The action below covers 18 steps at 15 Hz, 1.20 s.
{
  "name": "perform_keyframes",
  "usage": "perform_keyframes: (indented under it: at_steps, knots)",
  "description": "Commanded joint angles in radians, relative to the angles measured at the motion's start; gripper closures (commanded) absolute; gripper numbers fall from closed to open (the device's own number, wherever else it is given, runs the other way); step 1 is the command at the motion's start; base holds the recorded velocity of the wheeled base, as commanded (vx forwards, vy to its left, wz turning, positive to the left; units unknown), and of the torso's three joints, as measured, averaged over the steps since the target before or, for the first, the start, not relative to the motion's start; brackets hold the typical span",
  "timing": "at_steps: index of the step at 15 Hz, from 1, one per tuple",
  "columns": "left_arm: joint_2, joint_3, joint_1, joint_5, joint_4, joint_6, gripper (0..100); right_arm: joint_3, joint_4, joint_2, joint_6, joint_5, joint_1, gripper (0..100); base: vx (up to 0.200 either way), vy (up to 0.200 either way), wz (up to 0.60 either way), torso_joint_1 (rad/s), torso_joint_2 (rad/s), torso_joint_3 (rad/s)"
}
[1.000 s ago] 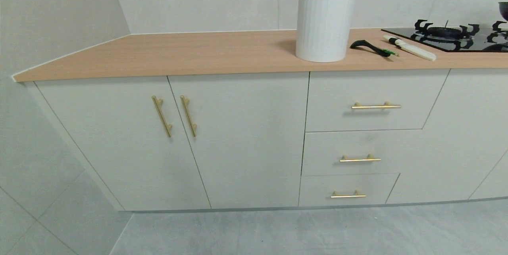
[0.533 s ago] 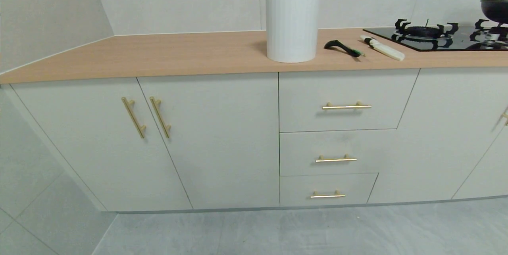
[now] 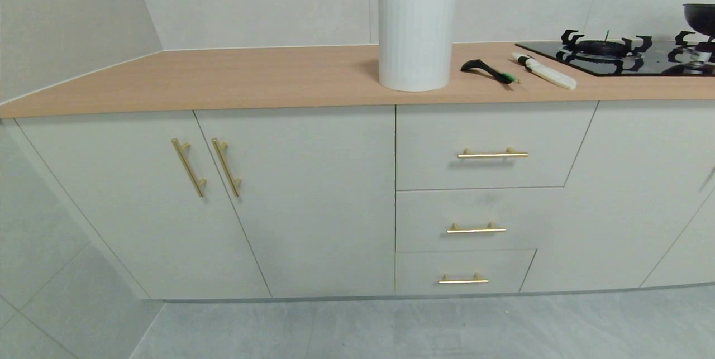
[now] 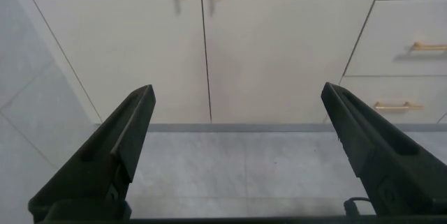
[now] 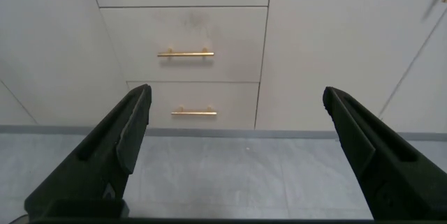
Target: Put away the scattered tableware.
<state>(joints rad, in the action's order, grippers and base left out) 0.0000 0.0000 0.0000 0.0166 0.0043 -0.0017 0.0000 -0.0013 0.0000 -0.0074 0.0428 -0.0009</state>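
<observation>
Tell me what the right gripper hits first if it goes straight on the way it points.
Likely the bottom drawer: the right gripper, open, points at it with nothing between. Depth is unclear; the floor in front could come first.

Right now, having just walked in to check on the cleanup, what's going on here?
Nothing is being handled. The left hand and right hand are both open and empty, held low facing the cabinet front. On the countertop, a black-handled utensil and a white utensil lie side by side between the tall white ribbed container and the stove, not yet put away.
</observation>
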Motion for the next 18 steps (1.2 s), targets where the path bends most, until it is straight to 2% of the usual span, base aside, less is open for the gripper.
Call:
perform_keyframes:
  at_steps: [1,7,18]
  knots:
    - [0.002,0.0,0.0,0.0,0.0,0.0,0,0.0,0.0,0.0,0.0,0.0,-0.001,0,0.2,0.0,0.0,-0.002,0.0,0.007]
    - [0.002,0.0,0.0,0.0,0.0,0.0,0,0.0,0.0,0.002,0.0,-0.001,-0.001,0,0.2,0.0,0.0,0.005,0.0,0.004]
    - [0.0,0.0,0.0,0.0,0.0,-0.001,0,0.0,0.0,0.002,-0.012,0.005,-0.001,0,0.0,0.0,0.0,0.0,0.0,0.0]
